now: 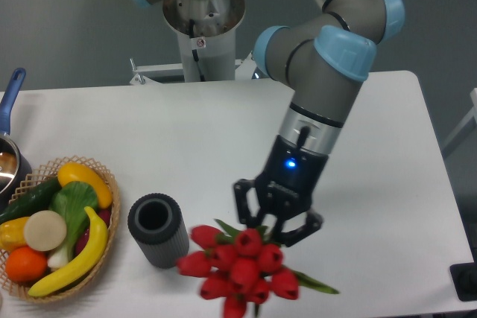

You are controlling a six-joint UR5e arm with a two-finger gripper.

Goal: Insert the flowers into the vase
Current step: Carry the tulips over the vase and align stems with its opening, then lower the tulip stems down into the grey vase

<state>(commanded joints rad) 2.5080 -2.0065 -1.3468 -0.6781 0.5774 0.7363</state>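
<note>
Gripper [273, 223]: clamped on flowers [240, 273], buds hanging below fingers. Vase [157, 230]: upright, just left of buds. Risks: leaves catching rim, tipping vase; stems missing mouth.

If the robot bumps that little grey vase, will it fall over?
Probably not easily. The vase is short and wide, standing upright on the table, so it looks steady. Knocked onto its side, its round ribbed wall would likely let it roll.

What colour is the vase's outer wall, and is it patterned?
Dark grey with ribs around the vase, its mouth black; the fixed camera shows it clearly.
</note>
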